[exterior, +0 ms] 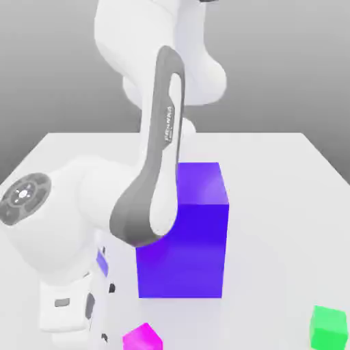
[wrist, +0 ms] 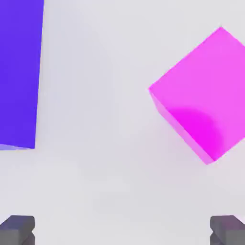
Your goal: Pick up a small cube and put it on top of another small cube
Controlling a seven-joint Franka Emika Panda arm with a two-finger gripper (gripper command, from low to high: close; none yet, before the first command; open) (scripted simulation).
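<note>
Approach phase, nothing grasped yet. Jaws released, spread wide: fingertips [wrist: 17, 229] sit at opposite edges of the hand view with bare table [exterior: 273, 178] between them, no cube inside the gap.

Magenta cube [exterior: 143, 338] on the table at the near edge of the exterior view, just beside the arm's hand [exterior: 75, 301], toward the exterior view's left of centre. Untouched, resting flat. In the hand view, magenta cube [wrist: 203, 95] rotated relative to the finger line, offset from the midpoint between the fingertips, so not yet centred for a grasp.

Green cube [exterior: 329, 327] near the exterior view's right corner, well apart from the magenta one, top face free. Nothing stacked on it.

Big blue-purple block [exterior: 183, 232] standing between and farther back, close to the arm's forearm link [exterior: 154, 178]; also visible at one side of the hand view, near the magenta cube but not touching.

Progress, as a judgement: early. Done: hand brought down near the target. Left: centre over the magenta cube, align wrist to its faces, descend, clench, lift, carry across to the green cube, set down square on top, release.

Likely risks: skewed grip if wrist stays misaligned with the cube faces; clipping the blue-purple block on the transfer.
</note>
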